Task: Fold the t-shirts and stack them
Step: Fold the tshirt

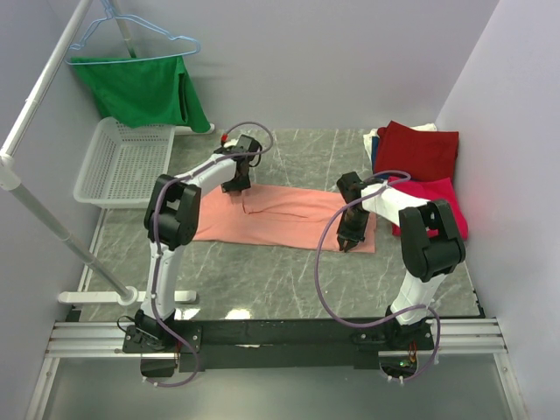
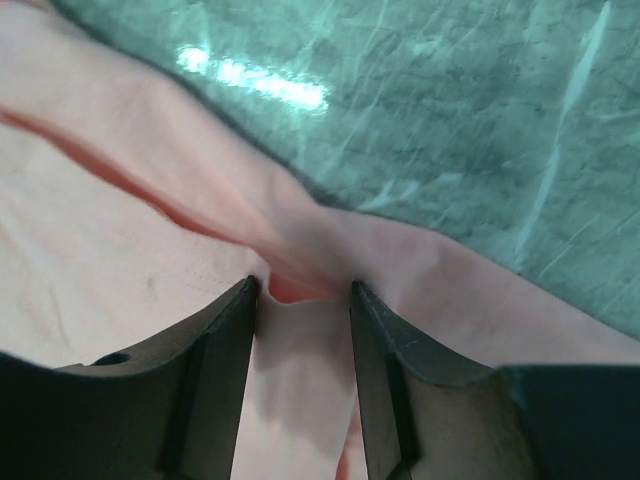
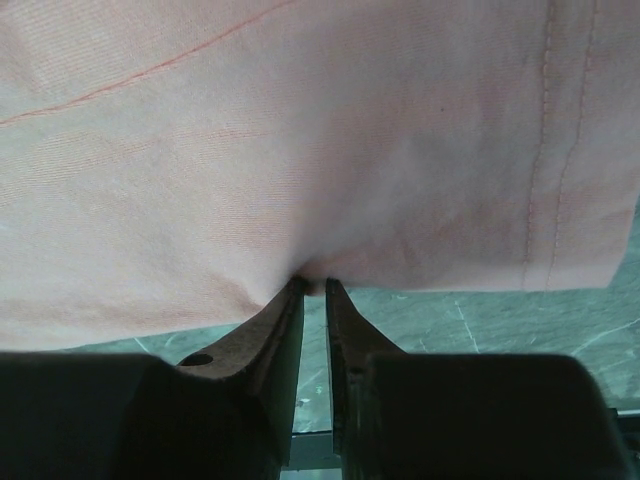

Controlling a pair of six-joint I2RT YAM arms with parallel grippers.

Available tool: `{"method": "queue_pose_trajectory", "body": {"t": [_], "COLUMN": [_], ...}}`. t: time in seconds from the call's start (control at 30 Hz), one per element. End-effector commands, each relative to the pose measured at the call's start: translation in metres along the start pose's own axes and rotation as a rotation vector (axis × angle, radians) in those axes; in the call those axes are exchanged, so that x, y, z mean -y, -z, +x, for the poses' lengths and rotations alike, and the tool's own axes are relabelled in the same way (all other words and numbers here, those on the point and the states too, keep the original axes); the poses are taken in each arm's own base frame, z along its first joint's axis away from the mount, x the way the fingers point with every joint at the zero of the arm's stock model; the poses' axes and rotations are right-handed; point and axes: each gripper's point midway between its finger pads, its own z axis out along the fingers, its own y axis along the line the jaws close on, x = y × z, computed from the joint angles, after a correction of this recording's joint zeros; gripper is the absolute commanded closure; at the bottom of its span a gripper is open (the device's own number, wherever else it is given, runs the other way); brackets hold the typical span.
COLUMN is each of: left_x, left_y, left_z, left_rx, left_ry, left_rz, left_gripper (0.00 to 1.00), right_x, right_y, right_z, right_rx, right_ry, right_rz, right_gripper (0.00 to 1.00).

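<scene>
The salmon-pink t-shirt (image 1: 284,214) lies spread flat across the middle of the table. My left gripper (image 1: 237,185) is at its far edge, its jaws narrowly apart with a bunched fold of the cloth (image 2: 120,250) held between them (image 2: 302,285). My right gripper (image 1: 350,238) is at the shirt's near right edge, shut on the hem (image 3: 300,130), which puckers at the fingertips (image 3: 313,283). The dark red t-shirt (image 1: 418,149) lies at the back right. The crimson-pink t-shirt (image 1: 439,199) lies just in front of it, beside my right arm.
A white mesh basket (image 1: 122,162) stands at the back left. A green garment (image 1: 140,87) on a light-blue hanger hangs from a white rack above it. White cloth (image 1: 376,140) peeks out under the dark red shirt. The grey marble table (image 1: 280,280) shows near the arms.
</scene>
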Motion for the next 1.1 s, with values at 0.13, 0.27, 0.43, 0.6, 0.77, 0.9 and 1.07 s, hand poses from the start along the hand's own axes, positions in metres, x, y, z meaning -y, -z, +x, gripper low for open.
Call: {"method": "queue_pose_trajectory", "body": {"t": [0.13, 0.27, 0.43, 0.6, 0.77, 0.9, 1.07], "left_x": [0.019, 0.021, 0.042, 0.089, 0.117, 0.107, 0.079], "left_y": [-0.022, -0.038, -0.052, -0.054, -0.051, -0.029, 0.032], "left_z": [-0.010, -0.013, -0.032, -0.057, -0.084, -0.113, -0.157], "left_rx": [-0.024, -0.046, -0.038, -0.006, 0.066, 0.181, 0.353], "left_ry": [-0.027, -0.027, -0.001, 0.066, 0.141, 0.159, 0.162], "left_rz": [0.088, 0.101, 0.174, 0.357, 0.487, 0.496, 0.523], "left_gripper": [0.51, 0.50, 0.48, 0.45, 0.43, 0.43, 0.41], "right_x": [-0.007, -0.006, -0.005, -0.002, -0.002, -0.005, -0.003], "right_y": [-0.002, -0.001, 0.008, 0.034, 0.061, 0.069, 0.045], "right_z": [-0.010, -0.009, -0.011, -0.030, -0.061, -0.077, -0.079], "right_rx": [0.027, 0.027, 0.050, 0.158, 0.276, 0.351, 0.283], "right_ry": [0.022, 0.025, 0.024, 0.016, -0.001, -0.018, -0.010], "right_rz": [0.005, 0.005, 0.000, 0.018, 0.058, 0.054, 0.114], "right_gripper": [0.79, 0.79, 0.79, 0.78, 0.77, 0.74, 0.74]}}
